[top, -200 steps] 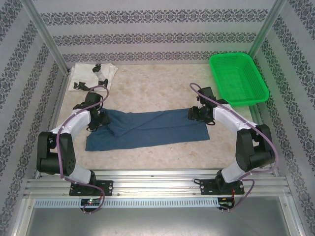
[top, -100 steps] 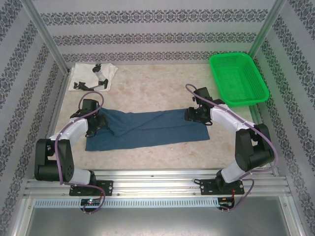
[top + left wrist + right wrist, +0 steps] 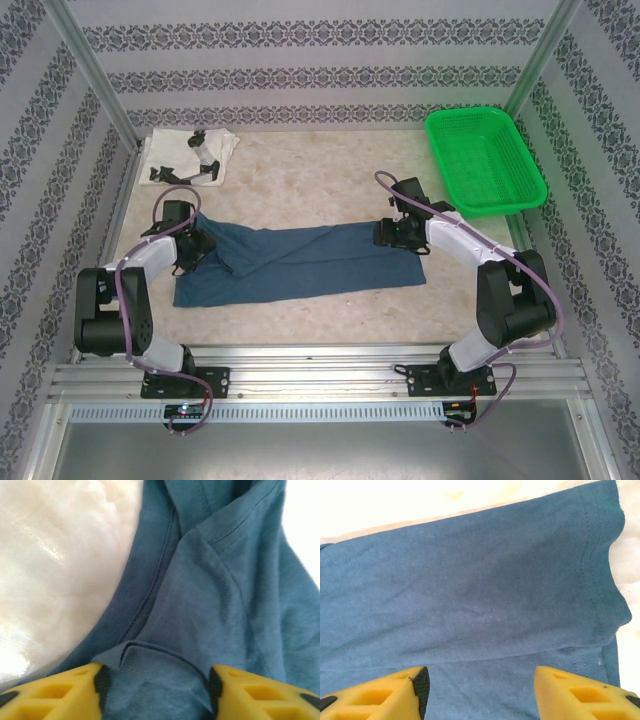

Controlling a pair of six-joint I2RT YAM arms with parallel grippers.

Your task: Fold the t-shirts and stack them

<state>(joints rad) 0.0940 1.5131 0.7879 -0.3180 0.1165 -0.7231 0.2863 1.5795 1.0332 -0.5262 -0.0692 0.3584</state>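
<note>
Find the plain dark blue-teal soft cloth t-shirt (image 3: 300, 262) spread as a long band across the middle of the pale marbled bench (image 3: 330, 170). Expect light, limp, easily bunched fabric; take hold at hems and corners. See left pincer (image 3: 157, 685) parted astride a raised fold at its left end, right pincer (image 3: 480, 685) parted over flat cloth near the right hem.

Your left arm (image 3: 150, 252) is folded back at the elbow, wrist swung inward, left gripper (image 3: 203, 250) down low with its yellow fingers (image 3: 50, 692) apart. Your right arm (image 3: 455, 236) reaches inward, right gripper (image 3: 386, 234) low, jaws spread.
</note>
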